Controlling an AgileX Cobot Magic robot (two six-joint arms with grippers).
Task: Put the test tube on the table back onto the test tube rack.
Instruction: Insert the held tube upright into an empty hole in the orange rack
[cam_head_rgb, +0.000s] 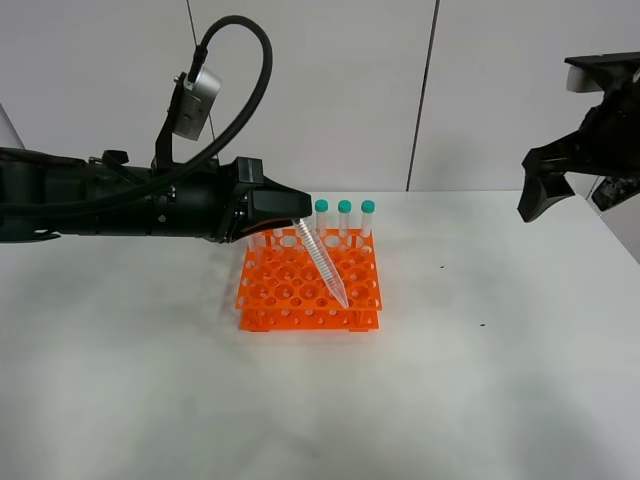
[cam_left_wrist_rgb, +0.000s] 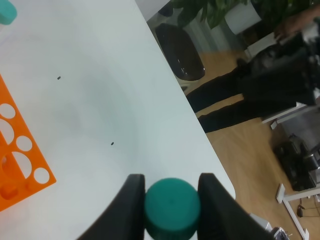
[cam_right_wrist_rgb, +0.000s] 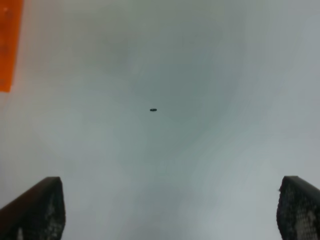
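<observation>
Teal-green screw cap (cam_left_wrist_rgb: 171, 209), nearest the left wrist camera, is seen clamped between the two dark fingers (cam_left_wrist_rgb: 131, 200) of the left gripper (cam_left_wrist_rgb: 171, 186), which is closed only to the width of the cap and has hold of nothing else. From this grip the test tube (cam_head_rgb: 322, 262) is carried off the table (cam_head_rgb: 480, 390) and over the test tube rack (cam_head_rgb: 300, 288). Its long axis is tilted, with the cap end high and toward the far left at the gripper and the conical tip low and toward the near right. The tip is placed over the holes of the near right part of the orange grid. Whether it has entered a hole or only hovers at the top tier cannot be told. Insertion is judged to turn on this tilt: the axis would have to be brought upright over one hole before lowering. Three capped tubes (cam_head_rgb: 344, 216) are stood upright in the far row of the rack, just beyond the gripper. The right gripper (cam_head_rgb: 548, 185) is held high at the far right, well apart from the rack, with its jaws spread wide and nothing between them; only bare table and a dark speck (cam_right_wrist_rgb: 153, 109) are shown beneath it. The left arm is thus the nearer one. Fine graduation lines are suggested on the tube wall, but no brand, label or writing can be read.
</observation>
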